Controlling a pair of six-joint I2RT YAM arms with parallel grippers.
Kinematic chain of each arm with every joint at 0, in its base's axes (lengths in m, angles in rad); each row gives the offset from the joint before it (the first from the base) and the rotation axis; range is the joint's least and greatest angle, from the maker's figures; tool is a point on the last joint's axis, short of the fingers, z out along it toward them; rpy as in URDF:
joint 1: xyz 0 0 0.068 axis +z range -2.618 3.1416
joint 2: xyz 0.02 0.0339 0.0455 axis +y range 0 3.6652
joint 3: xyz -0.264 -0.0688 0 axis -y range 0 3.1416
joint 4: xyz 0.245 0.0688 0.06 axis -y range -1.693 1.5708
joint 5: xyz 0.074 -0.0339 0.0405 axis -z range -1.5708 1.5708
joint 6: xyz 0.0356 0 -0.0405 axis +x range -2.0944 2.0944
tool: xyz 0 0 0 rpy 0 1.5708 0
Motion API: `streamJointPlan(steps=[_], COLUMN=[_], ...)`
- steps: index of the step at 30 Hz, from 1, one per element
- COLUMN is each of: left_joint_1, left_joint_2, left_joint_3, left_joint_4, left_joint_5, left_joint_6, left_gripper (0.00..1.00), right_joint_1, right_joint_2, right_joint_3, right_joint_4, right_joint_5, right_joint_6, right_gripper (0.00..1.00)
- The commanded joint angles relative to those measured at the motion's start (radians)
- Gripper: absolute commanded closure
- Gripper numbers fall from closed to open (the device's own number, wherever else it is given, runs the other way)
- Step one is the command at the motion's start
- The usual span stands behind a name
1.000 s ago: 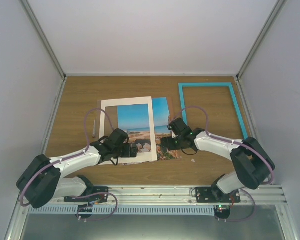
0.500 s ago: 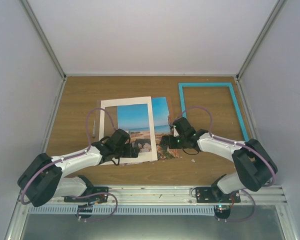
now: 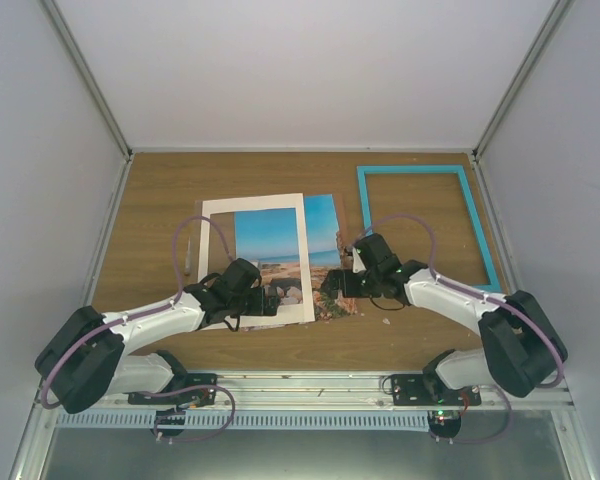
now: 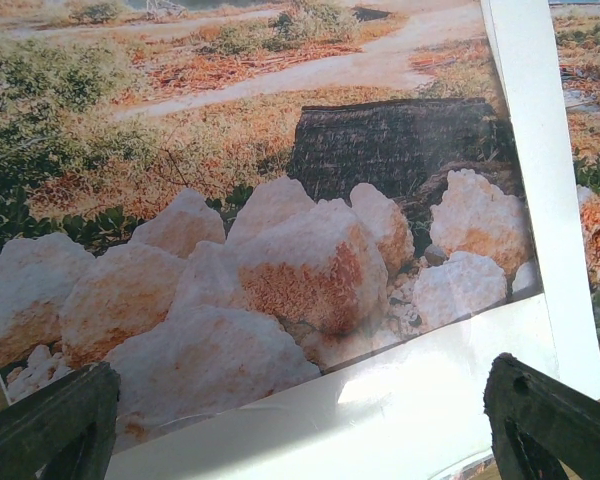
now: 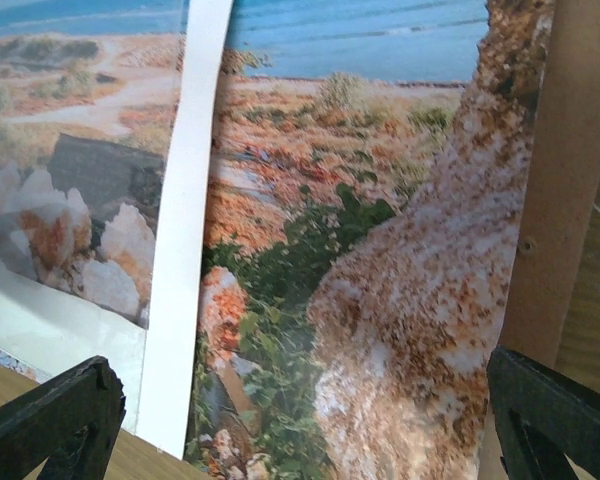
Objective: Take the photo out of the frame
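The photo (image 3: 323, 225), a beach print, lies flat on the table under a white mat board (image 3: 216, 240) and sticks out past the mat's right edge. The turquoise frame (image 3: 477, 215) lies apart at the back right, with bare table showing inside it. My left gripper (image 3: 270, 300) is open, low over the mat's near edge (image 4: 380, 410), with the photo's pale rocks (image 4: 280, 200) just beyond its fingertips (image 4: 50, 425). My right gripper (image 3: 332, 285) is open over the photo's near right part (image 5: 380, 250); it straddles the print and grips nothing.
A brown board strip (image 5: 570, 150) shows along the photo's right edge. The mat's right rail (image 5: 185, 230) crosses the print. A small pale item (image 3: 187, 258) lies left of the mat. Enclosure walls stand on three sides.
The right arm has shifted a little to the right, its gripper staying over the photo. The left arm, mat and frame have hardly moved.
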Motion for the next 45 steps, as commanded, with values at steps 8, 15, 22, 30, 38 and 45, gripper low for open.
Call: streamJointPlan(steps=[8, 15, 22, 30, 38, 45], left_joint_1=[-0.012, -0.012, -0.012, -0.012, -0.012, -0.012], left_joint_2=[-0.008, -0.007, -0.013, -0.007, -0.008, -0.009], left_joint_3=[-0.009, -0.011, -0.018, -0.022, -0.027, -0.033], left_joint_4=[-0.02, -0.019, -0.019, -0.016, -0.014, -0.01], left_joint_5=[-0.029, -0.027, -0.031, -0.025, -0.025, -0.021], left_joint_6=[-0.018, -0.018, -0.02, -0.021, -0.022, -0.027], left_gripper=[0.01, 0.01, 0.01, 0.01, 0.01, 0.01], right_joint_1=[-0.005, -0.006, -0.005, -0.005, -0.006, -0.005], right_joint_2=[-0.101, -0.123, -0.204, -0.194, -0.154, -0.119], right_joint_3=[-0.094, -0.113, -0.1, -0.131, -0.16, -0.166], right_joint_4=[-0.119, -0.103, -0.156, -0.11, -0.075, -0.042], right_joint_5=[-0.012, -0.059, -0.036, -0.102, -0.111, -0.125], right_joint_6=[0.036, 0.048, 0.06, 0.069, 0.067, 0.073], right_gripper=[0.0, 0.0, 0.0, 0.0, 0.0, 0.0])
